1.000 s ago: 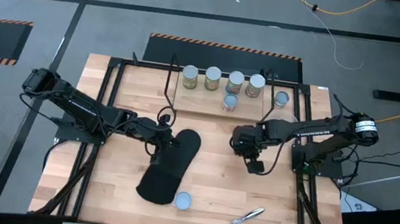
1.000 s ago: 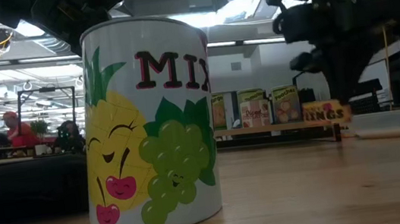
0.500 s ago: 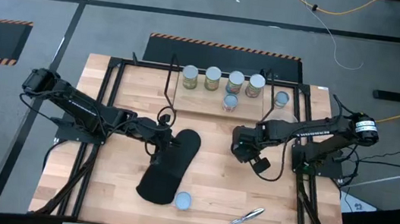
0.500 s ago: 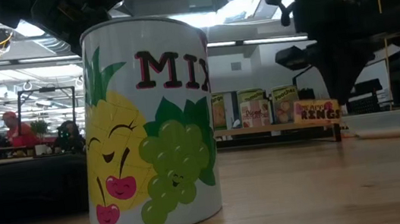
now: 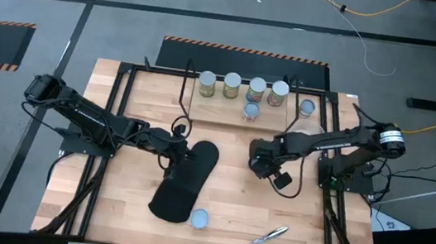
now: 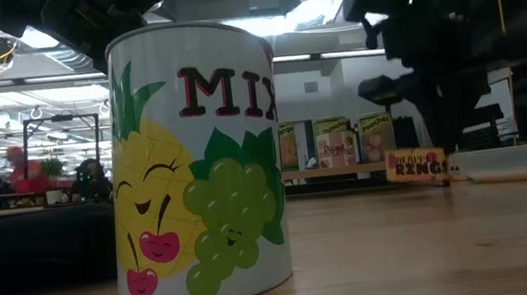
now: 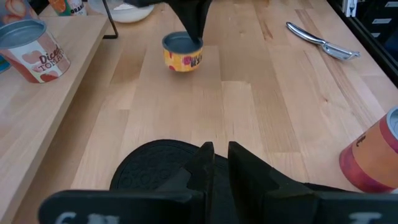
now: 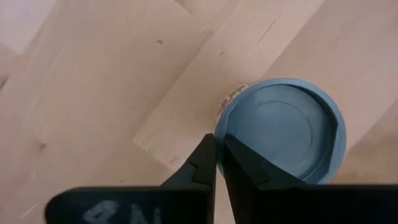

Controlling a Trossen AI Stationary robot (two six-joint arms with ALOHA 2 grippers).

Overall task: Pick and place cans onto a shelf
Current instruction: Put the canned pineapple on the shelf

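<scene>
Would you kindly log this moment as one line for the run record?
right tool: pinching rim of short blue-topped can | left tool: idle over black mat

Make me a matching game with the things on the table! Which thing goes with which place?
Things:
1 fruit can
2 yellow can
3 silvery tool
4 black mat

Places:
A under the left gripper
B at the tips of the right gripper
C lying flat, apart from everything
D standing beside the mat's near end

Pairs: 1-D, 2-B, 3-C, 4-A
</scene>
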